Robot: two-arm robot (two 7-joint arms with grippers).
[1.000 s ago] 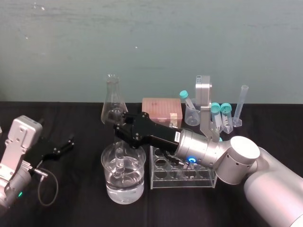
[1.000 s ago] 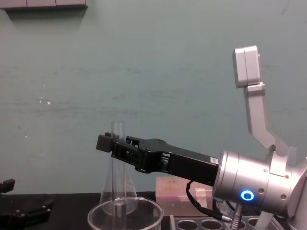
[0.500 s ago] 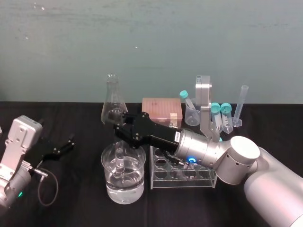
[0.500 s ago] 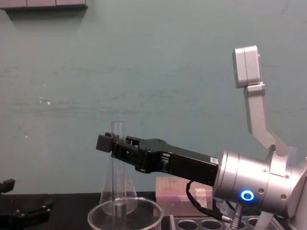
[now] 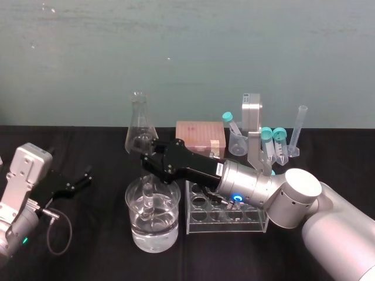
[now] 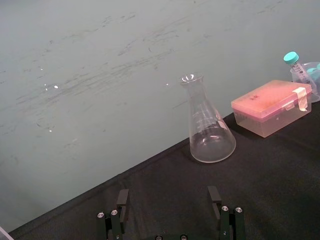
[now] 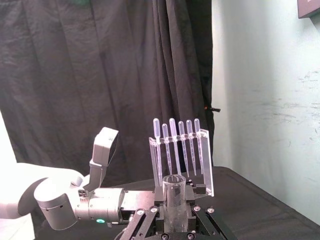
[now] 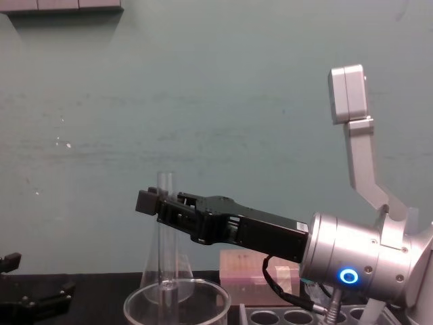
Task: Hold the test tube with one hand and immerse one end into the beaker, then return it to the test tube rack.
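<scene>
We see a table [image 5: 99, 252] draped in black cloth. Directly behind the table rises a pale teal wall [image 5: 187, 52], scuffed and flecked with white marks. Past the table's left end a dark curtain [image 7: 100, 75] hangs in heavy folds.

The beaker [image 5: 136, 218] sits left of the rack [image 5: 225, 226].
</scene>
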